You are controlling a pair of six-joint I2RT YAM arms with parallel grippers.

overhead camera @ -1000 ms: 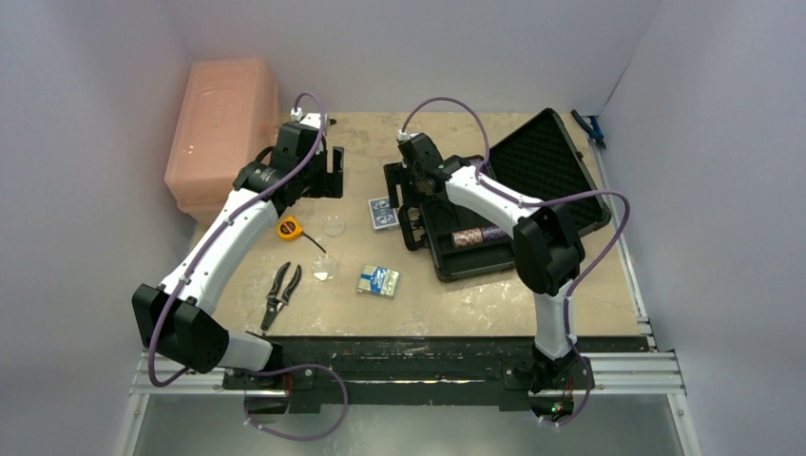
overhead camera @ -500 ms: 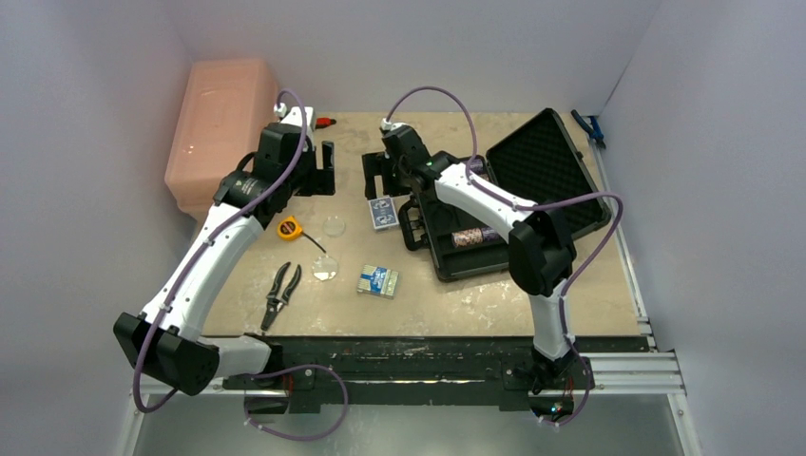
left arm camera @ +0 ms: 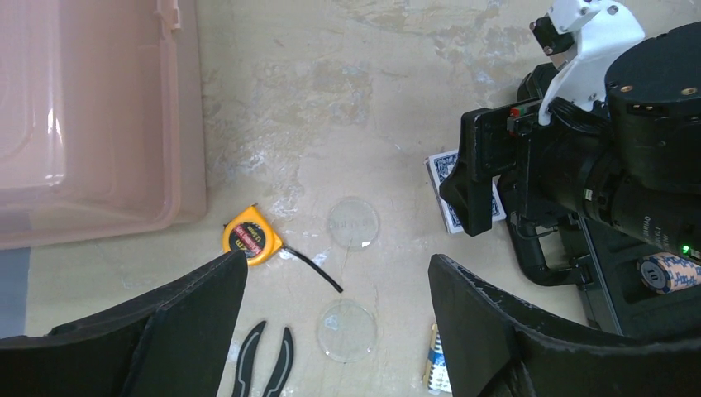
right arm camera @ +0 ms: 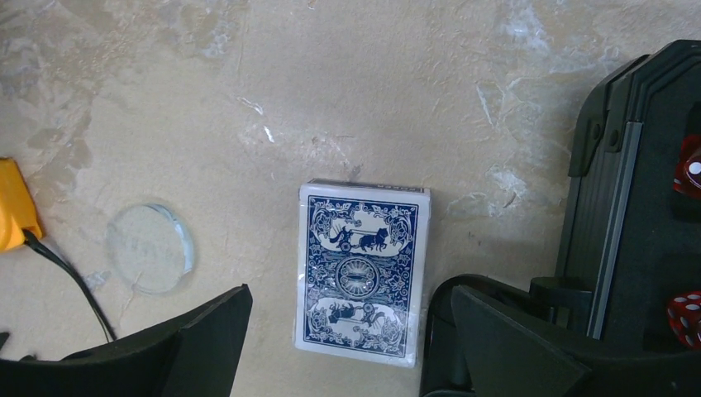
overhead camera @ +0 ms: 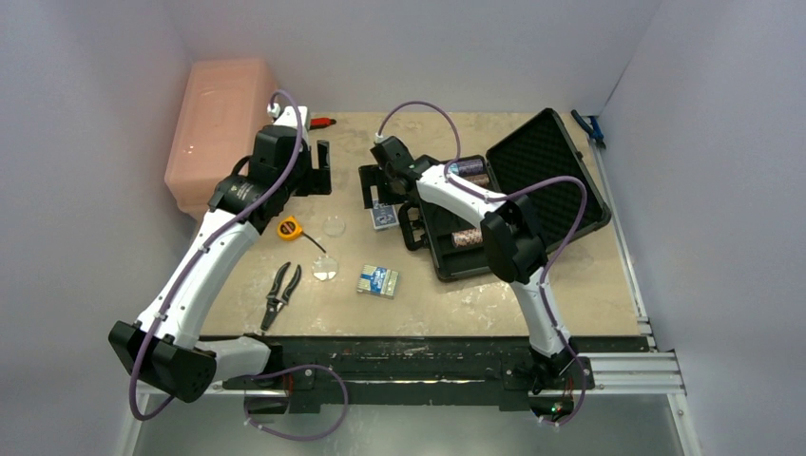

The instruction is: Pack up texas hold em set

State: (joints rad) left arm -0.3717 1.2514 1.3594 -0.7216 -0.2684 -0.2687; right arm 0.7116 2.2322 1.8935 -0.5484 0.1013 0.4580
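Note:
The black briefcase (overhead camera: 456,252) lies open at the right, its lid (overhead camera: 546,166) tilted back and chip rolls (overhead camera: 470,236) inside. Two red dice (right arm camera: 688,165) sit in its foam. One blue-backed deck (right arm camera: 361,271) lies flat beside the case handle. My right gripper (right arm camera: 351,291) hovers open above it, a finger on each side; it also shows in the top view (overhead camera: 375,185). A ribbed pack with a blue label lies nearer the front. Two pale discs (left arm camera: 354,223) (left arm camera: 347,329) lie on the table. My left gripper (left arm camera: 337,273) is open and empty, high above them.
A big pink bin (overhead camera: 220,128) stands at the back left. A yellow tape measure (overhead camera: 289,228) and black-handled pliers (overhead camera: 280,294) lie left of the discs. A small red item (overhead camera: 325,123) lies at the back edge. A blue tool (overhead camera: 589,126) lies at the far right.
My right gripper has moved left, from over the case's left edge to above the deck beside the handle. My left gripper has shifted slightly left and back. Nothing was picked up.

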